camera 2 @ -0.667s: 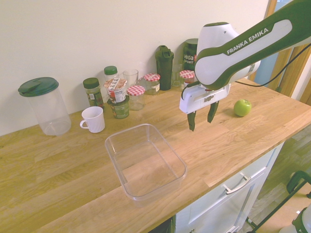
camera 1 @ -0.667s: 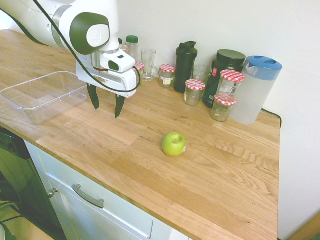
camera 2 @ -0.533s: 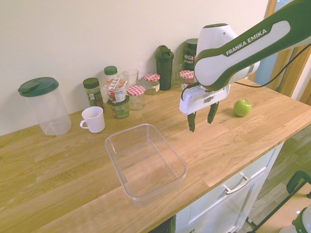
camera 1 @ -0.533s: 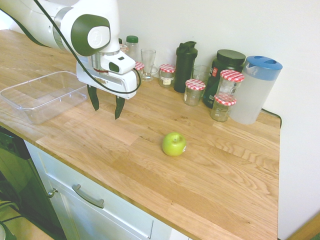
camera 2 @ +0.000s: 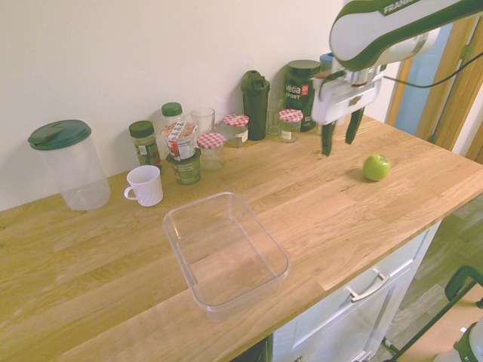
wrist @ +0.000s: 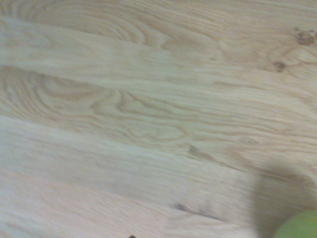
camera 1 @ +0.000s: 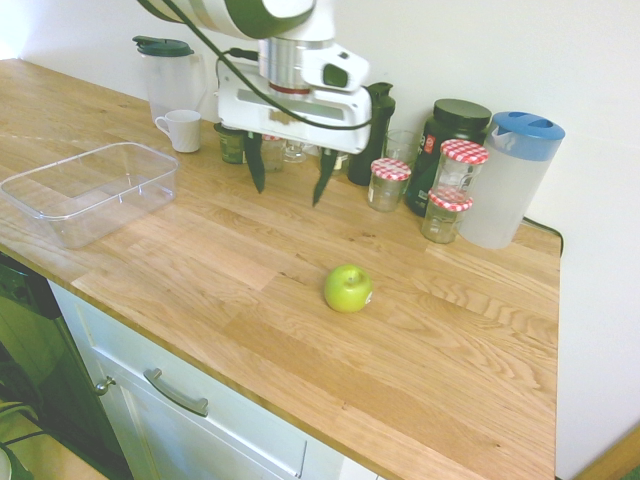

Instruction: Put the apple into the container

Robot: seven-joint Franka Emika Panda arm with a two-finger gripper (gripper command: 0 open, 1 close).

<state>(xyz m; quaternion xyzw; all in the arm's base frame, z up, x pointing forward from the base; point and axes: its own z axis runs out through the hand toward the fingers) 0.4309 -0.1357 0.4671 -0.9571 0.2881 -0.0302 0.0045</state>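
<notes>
The yellow-green apple rests on the wooden worktop, and a sliver of it shows at the wrist view's corner. The clear plastic container stands empty near the counter's front edge, far from the apple. My gripper hangs open above the counter, between the container and the apple, nearer the back row of jars and closer to the apple. Nothing is between its fingers.
Along the wall stand jars with red-checked lids, a black shaker bottle, a dark tub, a frosted jug with a blue lid, a white mug and a green-lidded jug.
The arm has swung up and along the counter towards the apple, away from the container. The gripper stays open; apple and container have not moved.
</notes>
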